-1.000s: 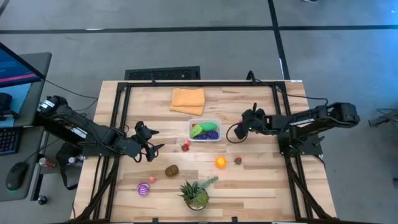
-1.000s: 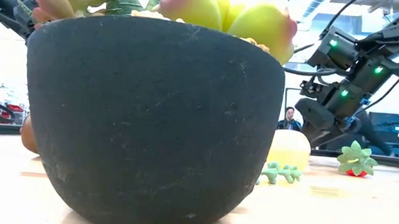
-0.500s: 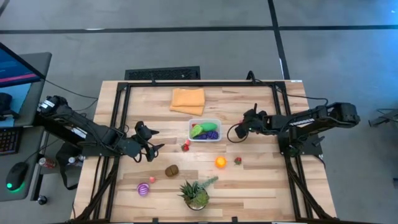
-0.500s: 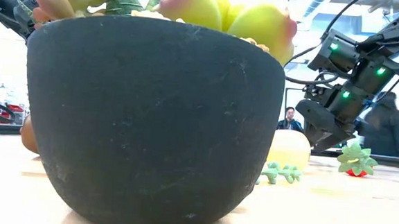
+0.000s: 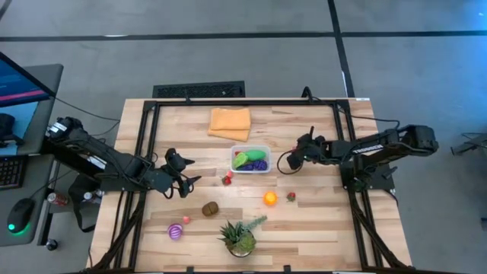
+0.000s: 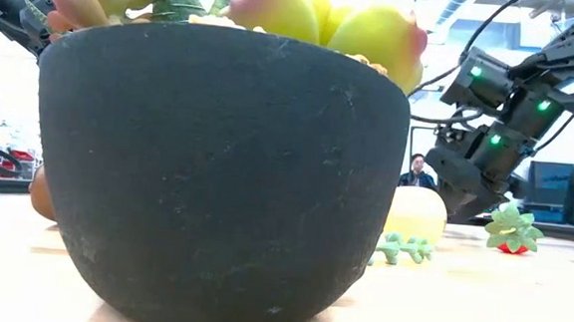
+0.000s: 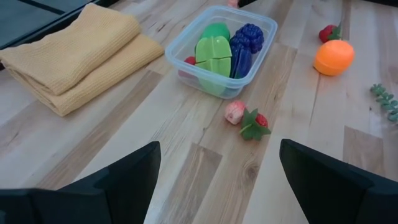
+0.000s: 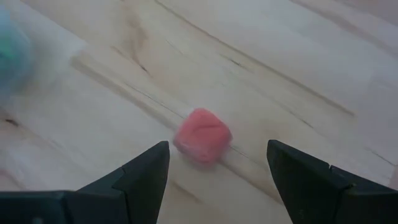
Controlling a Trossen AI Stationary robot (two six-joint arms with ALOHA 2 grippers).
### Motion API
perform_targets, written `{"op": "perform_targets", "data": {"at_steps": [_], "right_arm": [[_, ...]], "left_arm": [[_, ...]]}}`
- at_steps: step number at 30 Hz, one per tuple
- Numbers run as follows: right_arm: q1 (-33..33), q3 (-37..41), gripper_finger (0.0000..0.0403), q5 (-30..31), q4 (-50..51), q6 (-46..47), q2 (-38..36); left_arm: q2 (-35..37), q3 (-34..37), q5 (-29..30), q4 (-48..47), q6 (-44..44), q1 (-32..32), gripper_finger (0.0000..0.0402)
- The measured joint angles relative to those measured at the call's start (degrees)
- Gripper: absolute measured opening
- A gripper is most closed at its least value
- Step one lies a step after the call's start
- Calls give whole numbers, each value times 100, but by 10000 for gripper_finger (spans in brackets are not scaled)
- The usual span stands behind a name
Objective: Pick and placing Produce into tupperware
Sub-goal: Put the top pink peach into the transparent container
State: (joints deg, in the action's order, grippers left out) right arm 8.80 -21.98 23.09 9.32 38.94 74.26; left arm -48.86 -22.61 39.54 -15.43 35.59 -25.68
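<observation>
- The right gripper (image 5: pixel 292 160) sits low over the counter (image 5: pixel 319 221) just right of the tub (image 5: pixel 252 159); its jaws are open and empty, and its own wrist view shows a small pink-red piece (image 8: pixel 203 136) lying on the wood between the 2 fingers, untouched.
- Judging by that, the step in hand is lining up a pick on this piece.
- The tub, in the middle of the counter just in front of the folded orange cloth (image 5: pixel 230 122), already holds a green piece (image 7: pixel 213 48) and a purple one (image 7: pixel 245 45), with a bit of red showing beside them.
- Still loose on the counter: a strawberry (image 5: pixel 227 179) close by the tub's front left corner, an orange (image 5: pixel 269 198), another red piece (image 5: pixel 291 196), a brown one (image 5: pixel 210 208), a striped purple one (image 5: pixel 176 230) and a tiny pink one (image 5: pixel 186 220).
- The left gripper (image 5: pixel 188 180) waits left of the tub, jaws wide open and holding nothing.
- Next, the right arm likely needs to drop a little, centre the piece, close gently, lift, then carry it left over the tub's rim.
- The piece looks small and rounded, so an off-centre squeeze could squirt it away.
- The potted plant (image 5: pixel 240 235) at the front edge is not part of the job.
</observation>
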Motion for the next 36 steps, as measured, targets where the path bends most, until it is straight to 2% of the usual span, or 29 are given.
{"op": "perform_targets", "data": {"at_steps": [3, 8, 16, 31, 36], "right_arm": [[136, 0, 265, -185, -259, -135, 279], [232, -7, 265, -114, -615, -311, 607], [252, -7, 258, -74, -745, -442, 614], [260, -2, 138, -117, -855, -655, 624], [260, -2, 120, -133, -868, -751, 623]], "left_arm": [[0, 0, 1, 47, -2, -2, 320], [0, 0, -44, 90, -9, -2, 320], [0, 0, -61, 129, -160, -2, 320], [0, 0, -8, 145, -205, 1, 320], [0, 0, -8, 144, -205, 0, 320]]}}
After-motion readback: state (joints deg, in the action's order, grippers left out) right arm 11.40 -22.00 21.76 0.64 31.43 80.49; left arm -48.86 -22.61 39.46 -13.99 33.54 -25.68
